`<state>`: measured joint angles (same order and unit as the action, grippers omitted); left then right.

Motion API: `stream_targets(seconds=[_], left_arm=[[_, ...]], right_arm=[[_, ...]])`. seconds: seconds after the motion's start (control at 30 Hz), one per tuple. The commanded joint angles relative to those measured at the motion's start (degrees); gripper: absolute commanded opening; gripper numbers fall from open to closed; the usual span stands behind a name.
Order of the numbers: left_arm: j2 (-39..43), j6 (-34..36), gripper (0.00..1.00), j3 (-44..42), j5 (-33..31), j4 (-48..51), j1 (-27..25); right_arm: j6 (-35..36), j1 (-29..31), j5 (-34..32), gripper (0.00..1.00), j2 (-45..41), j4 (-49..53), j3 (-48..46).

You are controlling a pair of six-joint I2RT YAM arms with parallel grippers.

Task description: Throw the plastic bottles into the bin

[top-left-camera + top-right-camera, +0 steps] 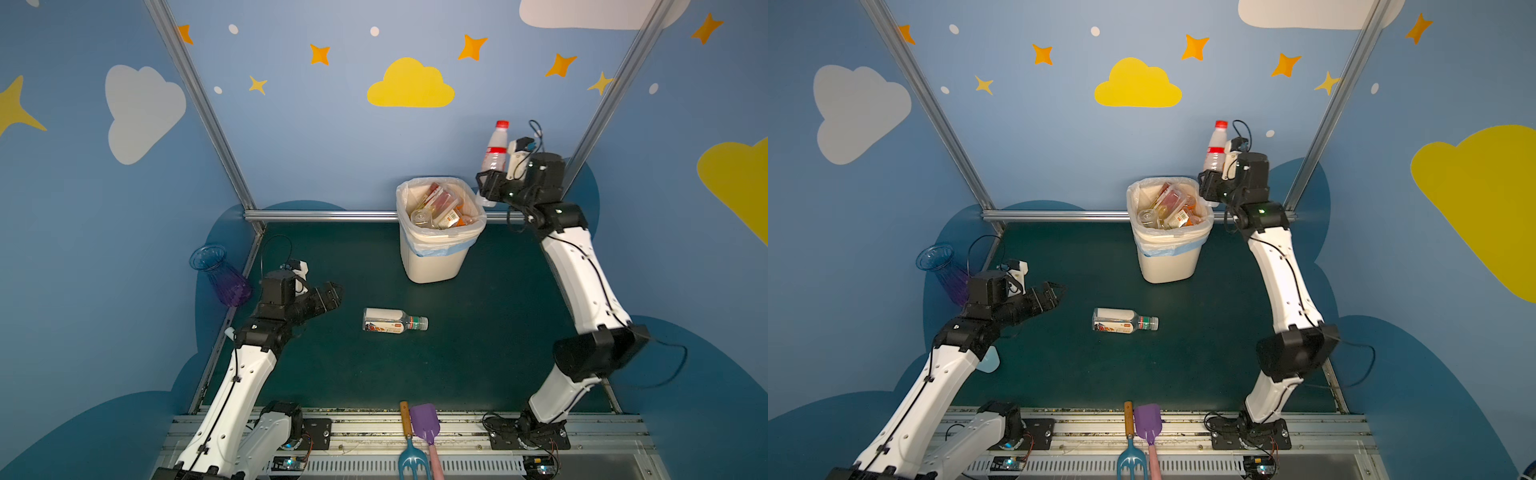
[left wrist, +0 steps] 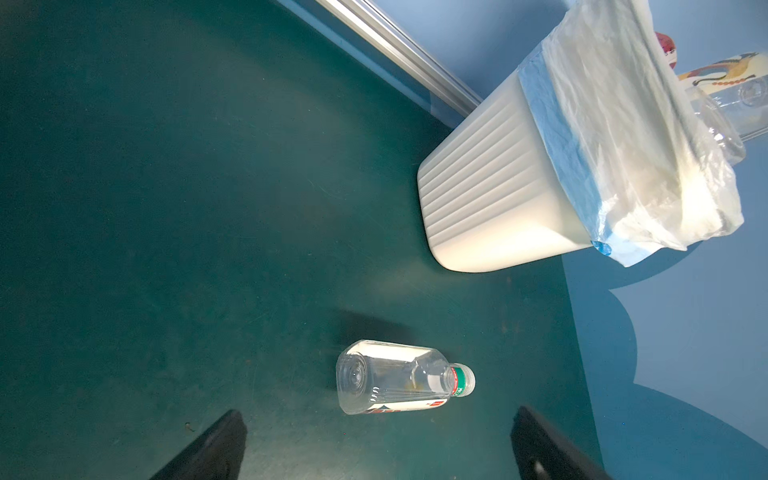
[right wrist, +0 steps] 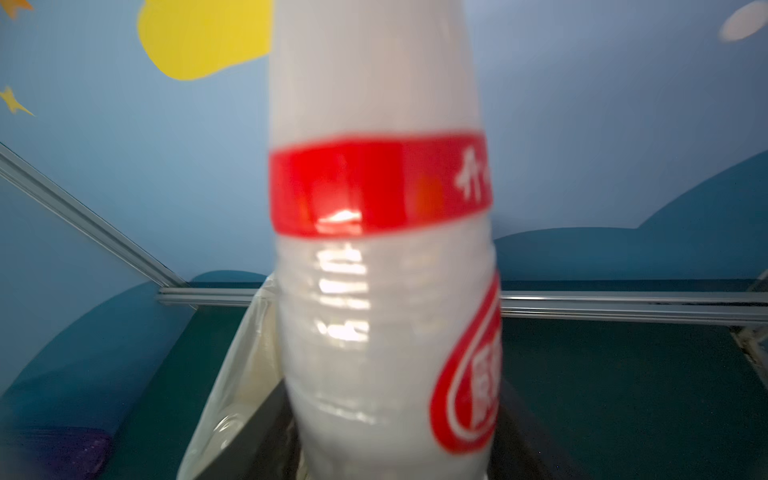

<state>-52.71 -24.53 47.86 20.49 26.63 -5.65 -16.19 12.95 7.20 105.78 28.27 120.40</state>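
Most of the bench [image 1: 498,332] is wide open, the whole right half and the near strip are bare green. The only thing lying mid-bench is a clear bottle [image 1: 390,321] on its side, with room all round it. The left gripper [image 1: 332,293], jaws spread wide, hangs between it and the left edge.

The bin [image 1: 432,266] blocks the far edge right of middle, and its mouth is stuffed with piled bottles [image 1: 440,208] up to the rim. The right gripper [image 1: 484,189] crowds the bin's right rim, with an upright red-capped bottle [image 1: 496,147] between its jaws.

A vase [image 1: 224,274] sits just beyond the left edge. A fork [image 1: 409,453] and a shovel [image 1: 424,422] lie across the near edge.
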Motion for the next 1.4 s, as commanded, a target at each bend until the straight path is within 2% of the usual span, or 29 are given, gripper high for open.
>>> stream_targets(seconds=[0.0, 0.1, 0.3, 0.43, 0.77, 0.93, 1.37], left_arm=[[1.02, 1.25, 0.99, -0.04, -0.19, 1.31, 0.63], [1.84, 1.16, 1.00, -0.04, 0.09, 1.58, 0.90], [2.34, 0.75, 1.00, -0.39, 0.28, 1.06, 1.08], [1.48, 0.08, 0.99, -0.24, 1.55, 0.22, 1.03], [1.95, -0.25, 0.99, -1.27, 1.22, 0.48, 1.08], [1.62, 0.15, 0.99, -1.32, 0.62, 0.75, 1.08], [-2.71, -1.60, 0.99, -2.45, 0.40, -2.15, 1.08]], right_arm=[[-1.35, 0.49, 4.57, 0.79, 4.56, 6.50, 7.88], [-0.01, 0.24, 3.27, 0.82, 3.09, 8.93, 8.60], [1.04, -0.85, 0.34, 0.82, -11.89, 1.04, -8.18], [1.50, -2.11, -0.83, 0.81, -17.52, -0.79, -13.36], [0.66, -3.51, 2.54, 0.81, -12.55, 1.40, -9.40], [-0.34, -3.84, 2.01, 0.81, -12.62, -1.63, -14.14], [-4.02, -9.19, 1.67, 0.81, -13.02, -2.57, -20.89]])
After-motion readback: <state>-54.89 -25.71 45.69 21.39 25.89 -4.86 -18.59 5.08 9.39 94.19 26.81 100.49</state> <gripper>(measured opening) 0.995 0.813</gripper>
